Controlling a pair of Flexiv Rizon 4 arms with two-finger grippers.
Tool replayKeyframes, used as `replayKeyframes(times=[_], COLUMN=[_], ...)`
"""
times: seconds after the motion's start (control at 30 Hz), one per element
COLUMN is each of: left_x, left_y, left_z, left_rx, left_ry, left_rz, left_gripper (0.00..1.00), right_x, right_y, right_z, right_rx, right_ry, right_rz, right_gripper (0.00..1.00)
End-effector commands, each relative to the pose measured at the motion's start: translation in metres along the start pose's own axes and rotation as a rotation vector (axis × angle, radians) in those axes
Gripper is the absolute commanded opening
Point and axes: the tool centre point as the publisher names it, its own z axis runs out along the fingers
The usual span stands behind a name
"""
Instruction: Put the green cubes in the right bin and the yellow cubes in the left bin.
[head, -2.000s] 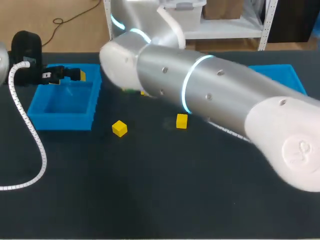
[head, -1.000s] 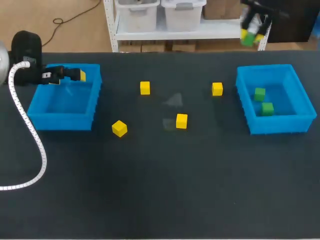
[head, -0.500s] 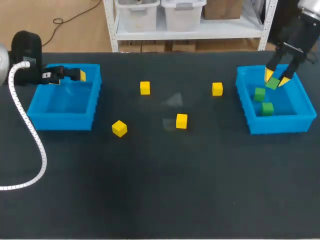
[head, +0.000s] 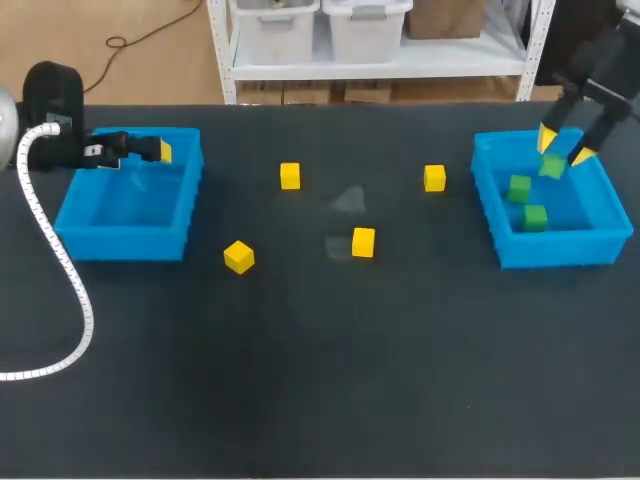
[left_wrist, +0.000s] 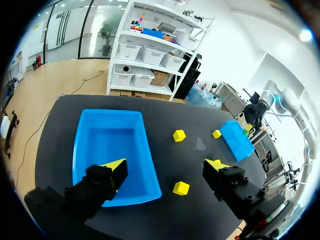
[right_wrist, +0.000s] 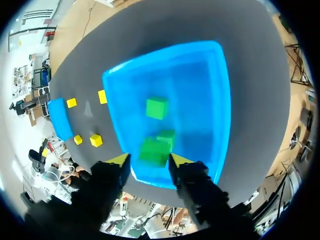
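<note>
Hovering over the right bin (head: 560, 248), right hand (head: 564, 148) fingers apart, green cube (head: 551, 167) just beneath the tips, bin floor straight below.

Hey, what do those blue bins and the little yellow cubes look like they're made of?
Blue bins: likely moulded plastic, smooth with a slight sheen, thin walls, rounded corners. Yellow cubes: solid colour, matte faces, crisp edges; painted wood, foam or plastic, the look leaves it open.
</note>
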Motion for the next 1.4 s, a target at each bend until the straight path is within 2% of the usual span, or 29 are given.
replayKeyframes(times=[0.03, 0.17, 0.23, 0.73, 0.8, 0.87, 0.97, 1.07, 1.13, 1.27, 1.4], left_x=[0.001, 0.001, 0.001, 0.001, -0.001, -0.003, -0.002, 0.0, 0.003, 0.019, 0.037], left_y=[0.002, 0.002, 0.002, 0.002, -0.003, -0.014, -0.037, -0.066, -0.08, -0.102, -0.102], left_z=[0.0, 0.0, 0.0, 0.0, -0.005, -0.008, -0.007, -0.002, 0.002, 0.017, 0.036], left_rx=[0.012, 0.012, 0.012, 0.012, -0.045, -0.063, -0.111, -0.086, -0.059, -0.01, -0.02], left_ry=[-0.007, -0.007, -0.007, -0.007, 0.038, 0.07, 0.156, 0.225, 0.276, 0.439, 0.563], left_rz=[0.002, 0.002, 0.002, 0.002, 0.111, 0.191, 0.405, 0.55, 0.584, 0.624, 0.64], left_gripper=[1.0, 1.0, 1.0, 1.0, 1.0, 1.0, 1.0, 1.0, 1.0, 1.0, 1.0], right_x=[0.007, 0.005, 0.005, 0.005, 0.005, 0.005, 0.005, 0.005, 0.005, 0.005, 0.005], right_y=[0.002, 0.008, 0.014, 0.014, 0.014, 0.014, 0.014, 0.014, 0.014, 0.014, 0.014], right_z=[-0.007, -0.015, -0.018, -0.018, -0.018, -0.018, -0.018, -0.018, -0.018, -0.018, -0.018], right_rx=[0.0, -0.013, 0.015, 0.015, 0.015, 0.015, 0.015, 0.015, 0.015, 0.015, 0.015], right_ry=[-0.954, -0.987, -1.009, -1.009, -1.009, -1.009, -1.009, -1.009, -1.009, -1.009, -1.009], right_rz=[-0.016, -0.065, -0.124, -0.124, -0.124, -0.124, -0.124, -0.124, -0.124, -0.124, -0.124], right_gripper=[1.0, 1.0, 1.0, 1.0, 1.0, 1.0, 1.0, 1.0, 1.0, 1.0, 1.0])
